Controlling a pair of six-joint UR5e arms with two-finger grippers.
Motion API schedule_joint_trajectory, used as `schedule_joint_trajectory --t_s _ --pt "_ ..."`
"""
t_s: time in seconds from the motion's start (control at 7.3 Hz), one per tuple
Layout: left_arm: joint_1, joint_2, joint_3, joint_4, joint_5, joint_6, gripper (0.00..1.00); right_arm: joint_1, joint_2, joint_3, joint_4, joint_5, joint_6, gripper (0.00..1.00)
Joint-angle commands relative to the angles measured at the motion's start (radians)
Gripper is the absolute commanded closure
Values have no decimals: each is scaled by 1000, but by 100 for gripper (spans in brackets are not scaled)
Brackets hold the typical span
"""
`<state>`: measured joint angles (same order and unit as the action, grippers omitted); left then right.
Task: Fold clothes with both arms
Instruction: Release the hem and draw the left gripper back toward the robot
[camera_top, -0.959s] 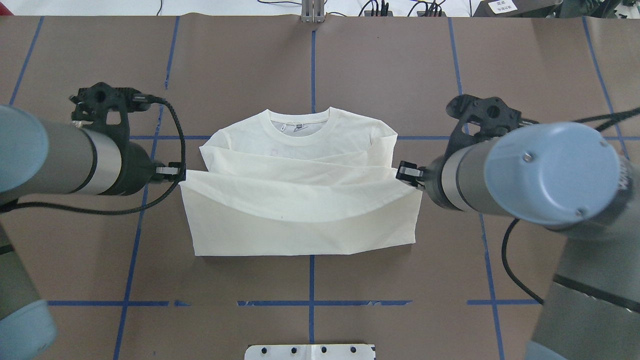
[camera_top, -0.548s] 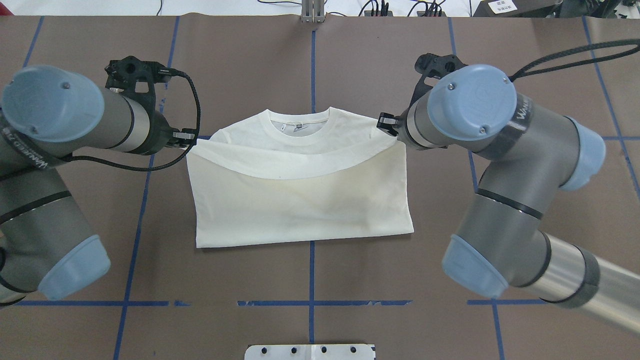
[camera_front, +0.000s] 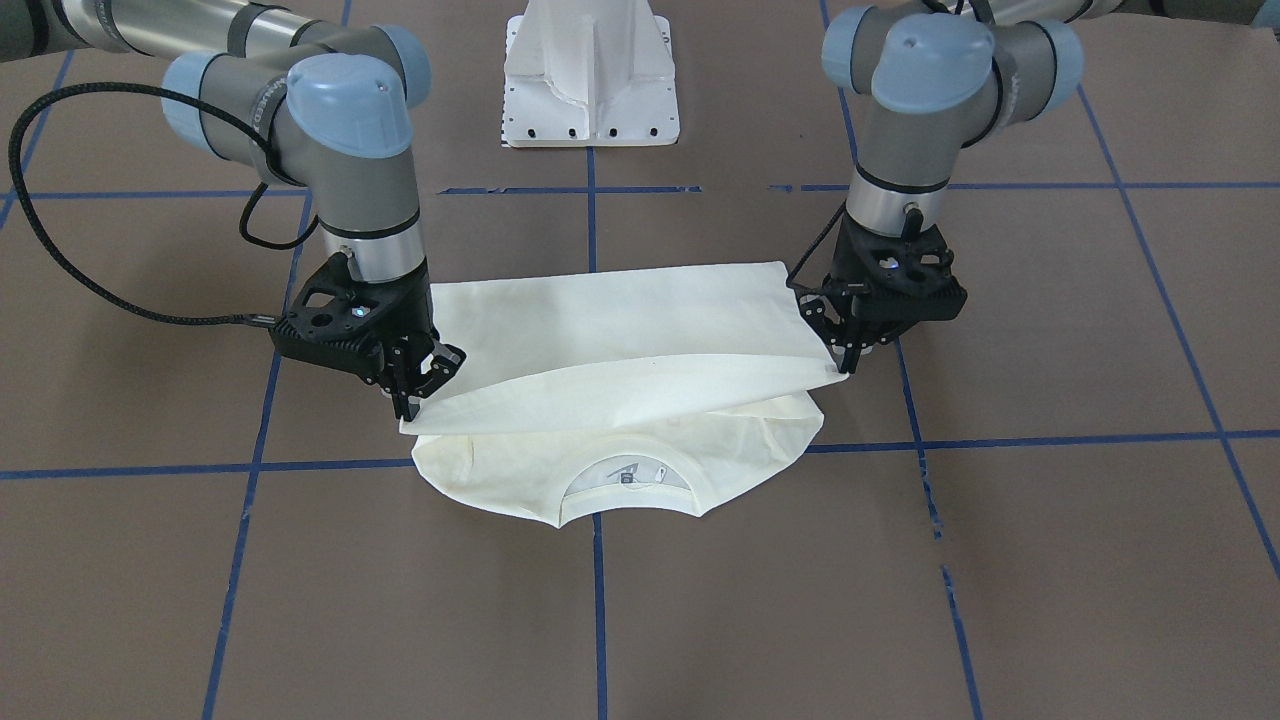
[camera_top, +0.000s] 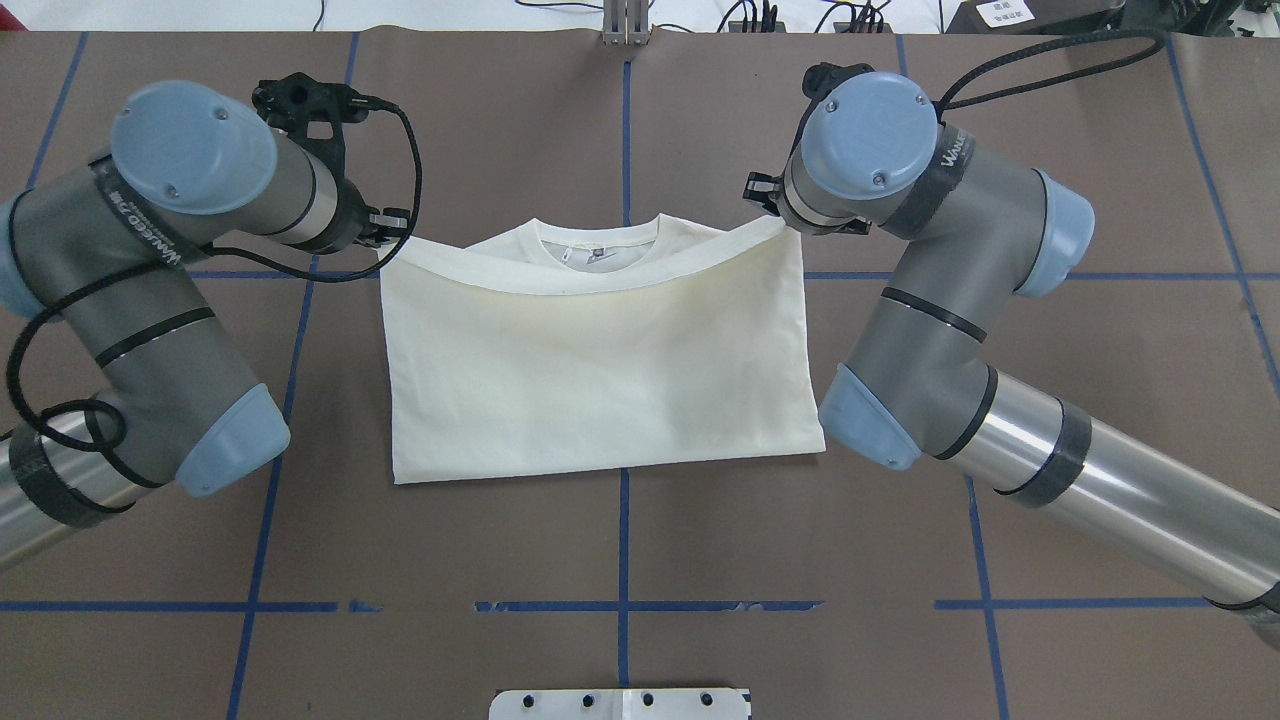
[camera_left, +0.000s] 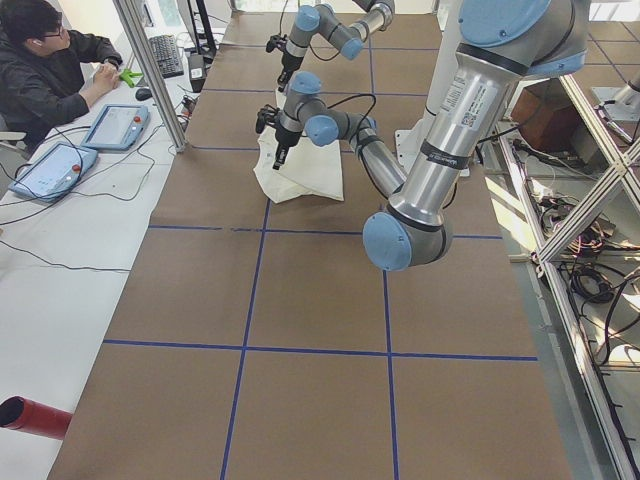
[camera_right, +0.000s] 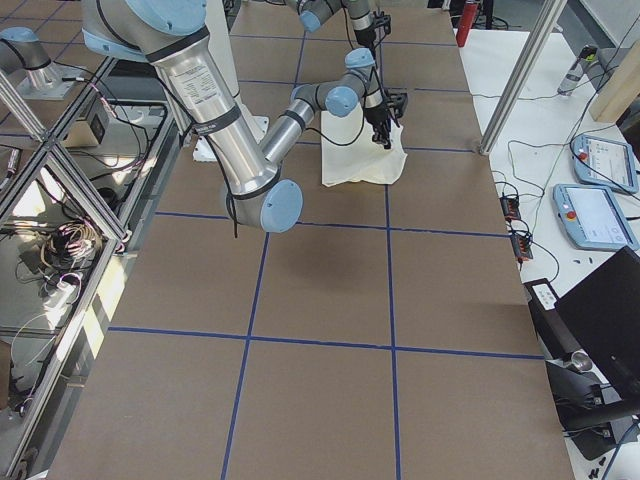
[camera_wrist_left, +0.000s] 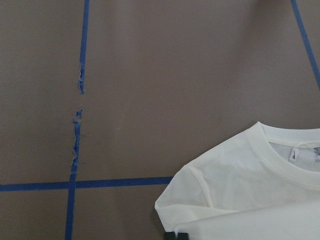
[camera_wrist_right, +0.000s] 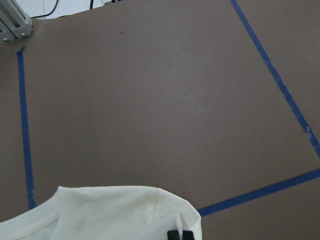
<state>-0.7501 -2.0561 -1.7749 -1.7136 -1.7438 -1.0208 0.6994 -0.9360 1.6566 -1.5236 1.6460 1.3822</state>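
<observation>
The cream-white shirt lies on the brown table, plain side up and doubled over, with its collar at the far edge. My left gripper is shut on the left corner of the folded-over hem. At the shirt's right shoulder, my right gripper is shut on the other hem corner. In the front-facing view the held hem hangs slightly above the lower layer, between the right gripper and the left gripper. Both wrist views show shirt at the closed fingertips. No print shows.
Blue tape lines grid the table. The white pedestal base stands at the robot's side. A metal post and cables sit at the far edge. A person sits at a side desk with tablets.
Both grippers have carried the hem away from the robot, from mid-shirt up to the shoulders. The folded layer now covers the sleeves and reaches just below the collar.
</observation>
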Motion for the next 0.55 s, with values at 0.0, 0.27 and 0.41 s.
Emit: schedule_joint_trajectory --t_s 0.0,0.27,0.41 --pt "0 -12 191 -183 23 1 100 2 0 -118 112 -5 -12 100" --pt "6 -12 232 -224 23 1 100 2 2 -141 123 -6 -17 100" --pt "8 -12 232 -224 23 1 100 2 2 -149 123 -8 -17 100"
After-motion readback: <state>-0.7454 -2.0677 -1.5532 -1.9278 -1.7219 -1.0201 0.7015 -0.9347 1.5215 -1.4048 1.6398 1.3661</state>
